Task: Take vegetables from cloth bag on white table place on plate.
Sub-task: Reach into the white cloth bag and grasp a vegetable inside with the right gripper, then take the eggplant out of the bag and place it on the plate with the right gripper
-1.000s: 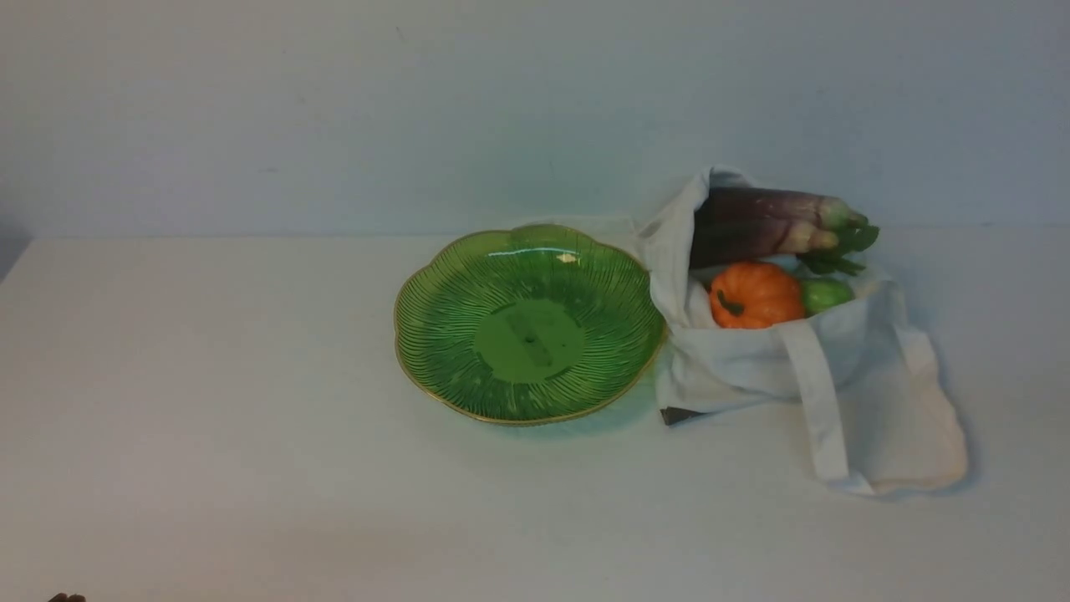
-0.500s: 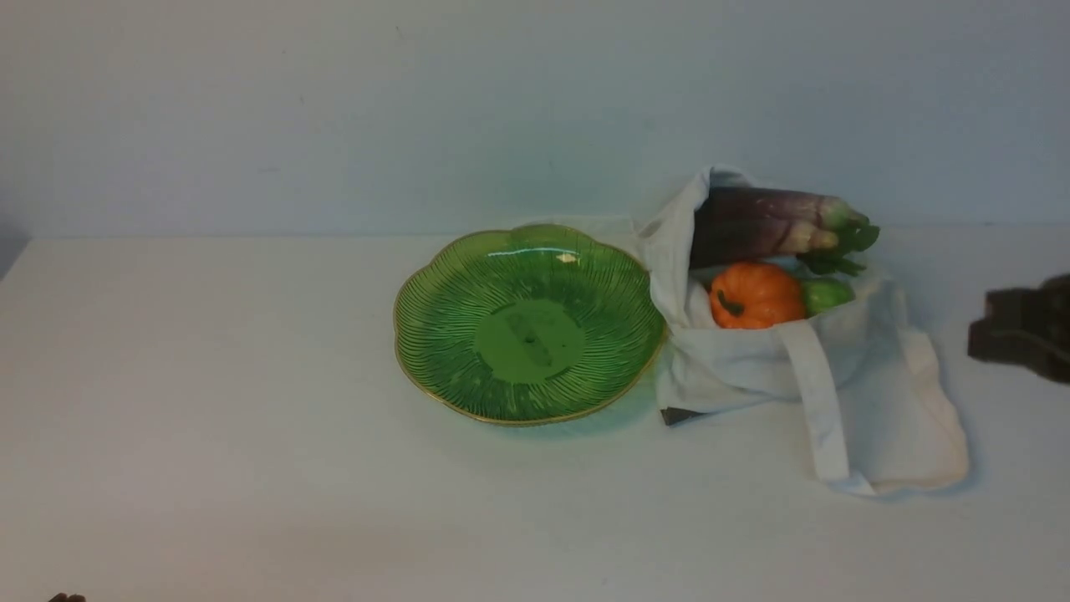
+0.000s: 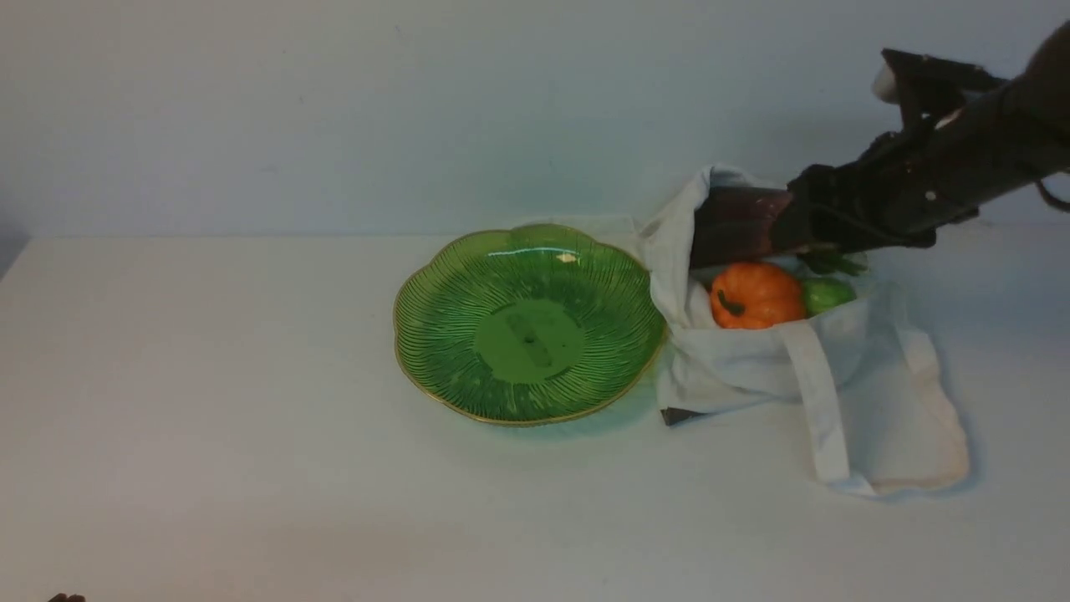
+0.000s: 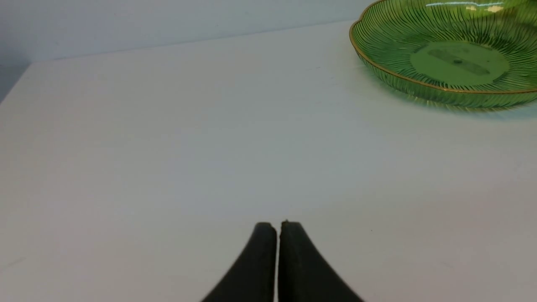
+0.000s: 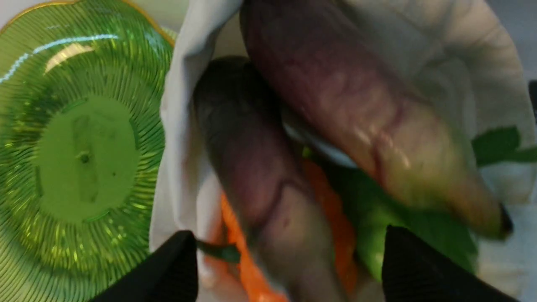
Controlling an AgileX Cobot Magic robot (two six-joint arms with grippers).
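Note:
The cloth bag (image 3: pixel 869 393) lies open on the white table (image 3: pixel 251 401), right of the green plate (image 3: pixel 528 326). In it are two purple eggplants (image 3: pixel 736 224), an orange pumpkin (image 3: pixel 755 294), a small green round one (image 3: pixel 826 294) and leafy greens (image 3: pixel 832 263). My right gripper (image 3: pixel 798 219) hovers over the eggplants' stem ends, hiding them. In the right wrist view it (image 5: pixel 289 235) is open and empty, jaws wide either side of the nearer eggplant (image 5: pixel 260 176), with the pumpkin (image 5: pixel 335 226) below. My left gripper (image 4: pixel 275 226) is shut and empty, low over the table.
The plate (image 4: pixel 453 63) has nothing on it and its rim touches the bag's left edge. A long strap (image 3: pixel 823 410) trails from the bag towards the front. A plain wall (image 3: pixel 418 109) stands behind the table.
My right arm has come in from the right edge and swung down and left, over the bag's eggplants. The left gripper, bag and vegetables have not moved.

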